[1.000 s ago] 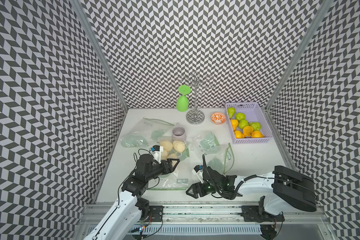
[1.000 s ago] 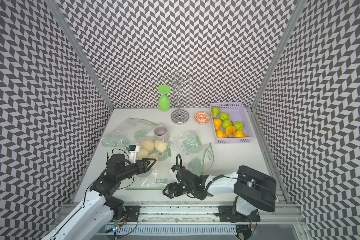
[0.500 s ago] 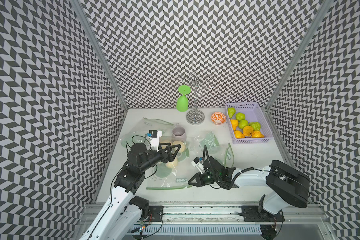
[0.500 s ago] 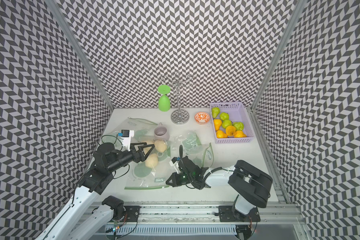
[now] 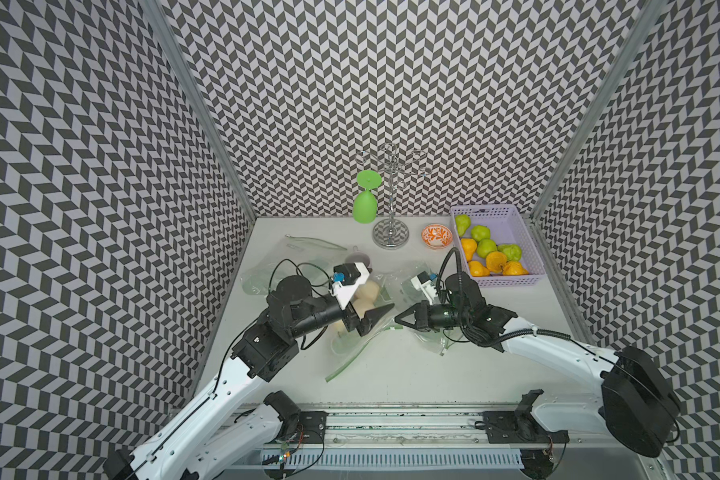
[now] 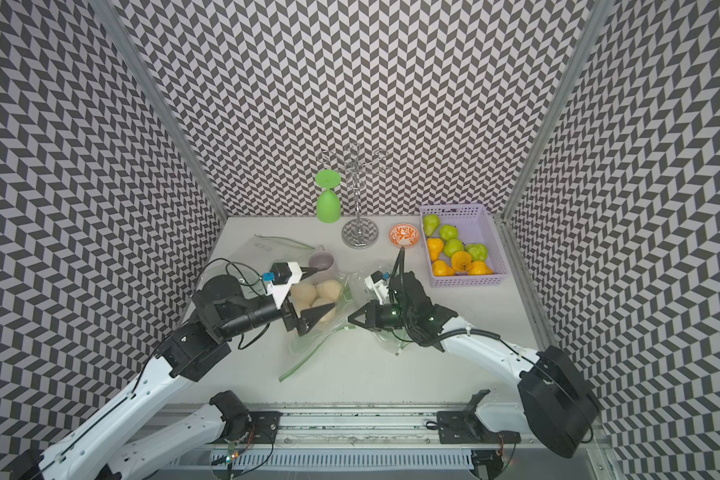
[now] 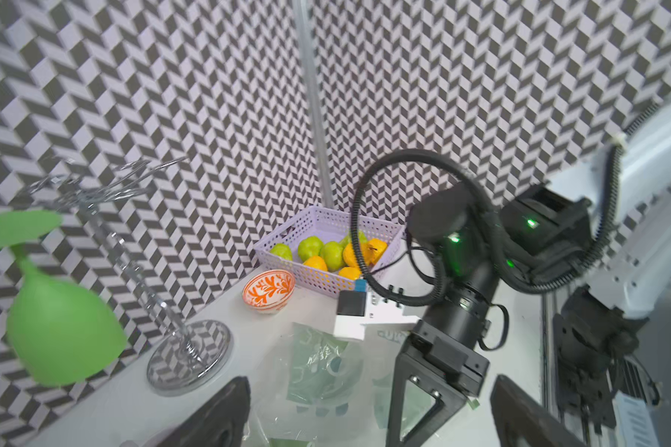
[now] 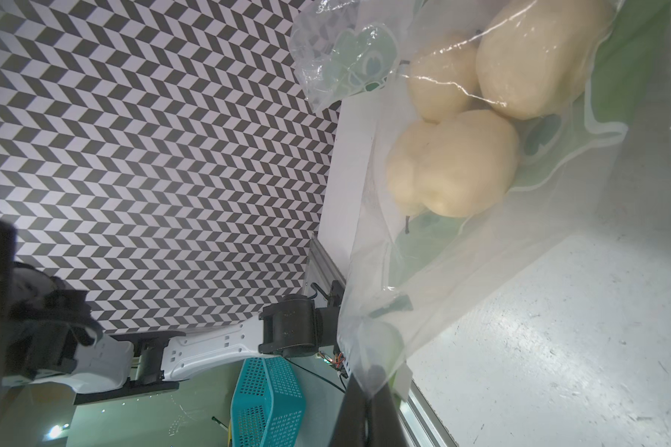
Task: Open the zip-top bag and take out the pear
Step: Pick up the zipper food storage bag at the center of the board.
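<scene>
The clear zip-top bag (image 5: 350, 345) with a green zip strip lies left of the table's middle in both top views (image 6: 304, 345). Four pale pears (image 8: 454, 162) lie inside it, also visible in a top view (image 6: 329, 289). My right gripper (image 5: 398, 320) is shut on the bag's (image 8: 481, 251) edge and holds that edge up off the table; its tip (image 8: 369, 410) pinches the plastic. My left gripper (image 6: 321, 291) hovers open over the pears with nothing between its fingers (image 7: 217, 414). In the left wrist view it (image 7: 369, 381) faces the right gripper.
A purple basket (image 5: 512, 280) of green and orange pears stands at the back right. Beside it are an orange-patterned bowl (image 5: 436, 236), a metal glass rack (image 5: 390, 237) and an upturned green wine glass (image 5: 365, 203). A mug (image 6: 323, 262) and other empty bags (image 5: 267, 274) lie nearby.
The right gripper closed on the bag's edge and drew it away from the front edge. The left gripper opened wider and moved up and back over the pears.
</scene>
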Robot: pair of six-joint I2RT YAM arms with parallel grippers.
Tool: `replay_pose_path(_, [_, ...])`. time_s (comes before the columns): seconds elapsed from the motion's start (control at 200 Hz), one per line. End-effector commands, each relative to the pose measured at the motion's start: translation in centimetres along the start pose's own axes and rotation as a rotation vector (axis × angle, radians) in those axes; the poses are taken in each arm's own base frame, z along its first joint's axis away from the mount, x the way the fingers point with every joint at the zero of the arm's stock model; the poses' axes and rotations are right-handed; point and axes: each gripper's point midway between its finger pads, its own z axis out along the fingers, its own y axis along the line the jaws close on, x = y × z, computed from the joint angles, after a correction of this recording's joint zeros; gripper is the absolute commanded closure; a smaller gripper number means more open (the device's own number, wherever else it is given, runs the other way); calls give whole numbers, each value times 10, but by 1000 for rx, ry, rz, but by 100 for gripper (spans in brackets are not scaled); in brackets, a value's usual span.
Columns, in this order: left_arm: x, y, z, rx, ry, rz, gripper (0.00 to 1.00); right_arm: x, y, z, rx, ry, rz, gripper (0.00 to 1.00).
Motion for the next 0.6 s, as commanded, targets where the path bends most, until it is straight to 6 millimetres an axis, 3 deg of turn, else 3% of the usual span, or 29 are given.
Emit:
replay_pose_path(0.0, [30, -18, 2, -47, 101, 233, 2, -4, 25, -9, -72, 4, -4, 100])
replay_pose_path(0.135, [76, -52, 12, -78, 276, 344, 5, -2, 34, -15, -109, 6, 13, 100])
replay_pose_path(0.28, [116, -67, 19, -151, 450, 399, 7, 4, 46, -28, -135, -6, 16, 100])
replay_pose_path(0.416, [120, -67, 23, -197, 444, 399, 8, 14, 48, -41, -147, -20, 34, 100])
replay_pose_path(0.596, [118, -53, 24, -319, 422, 402, 9, 28, 42, -49, -157, -18, 59, 100])
